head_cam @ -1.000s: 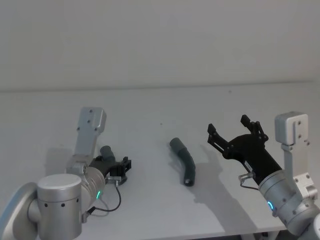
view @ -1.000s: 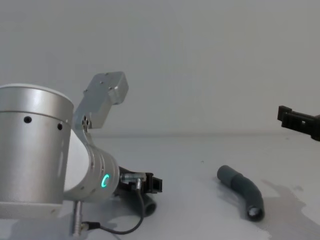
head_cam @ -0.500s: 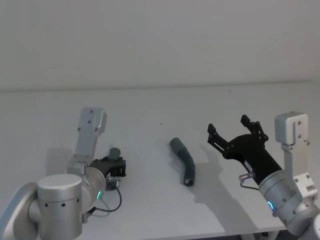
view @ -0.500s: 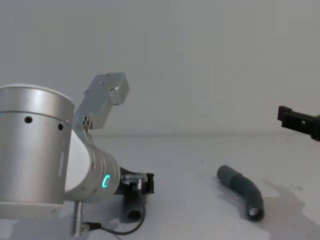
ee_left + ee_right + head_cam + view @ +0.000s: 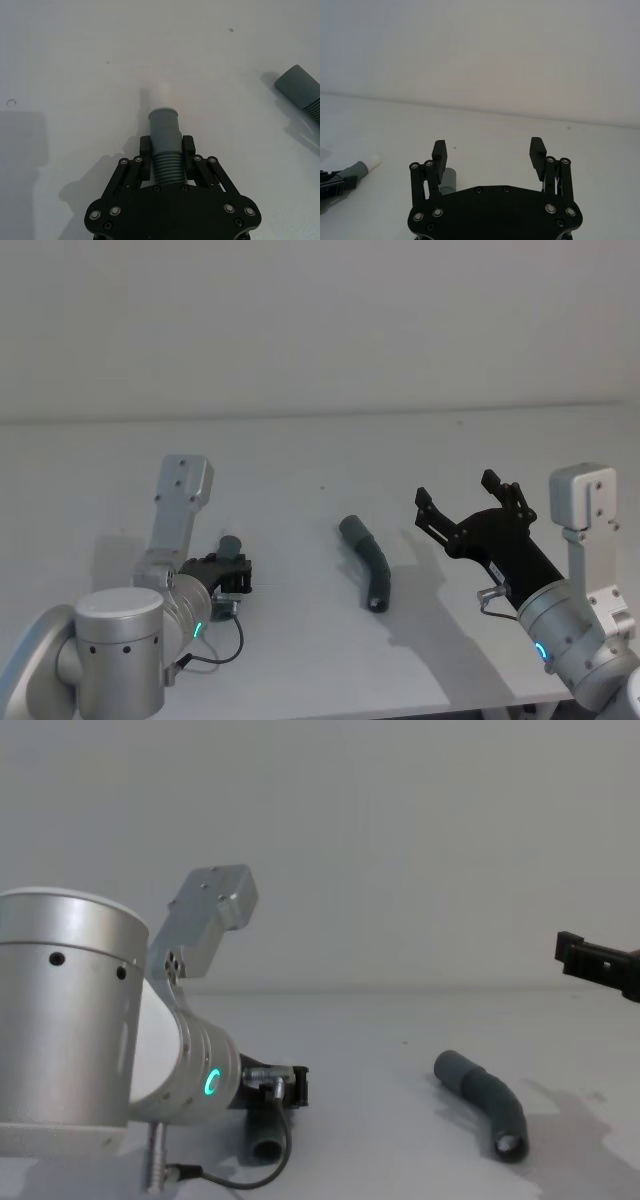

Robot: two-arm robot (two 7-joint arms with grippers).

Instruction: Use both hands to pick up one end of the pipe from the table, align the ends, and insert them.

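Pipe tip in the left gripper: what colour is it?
White. The tip of the held pipe shows best in the right wrist view.

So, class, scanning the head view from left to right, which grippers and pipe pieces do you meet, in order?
The left gripper shut on the white-tipped pipe piece → loose pipe piece lying on the table → right gripper, open.

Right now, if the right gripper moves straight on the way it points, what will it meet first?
Probably nothing near: the right gripper, fingers open, aims over the table toward the back wall. The lying pipe piece sits lower, off its line.
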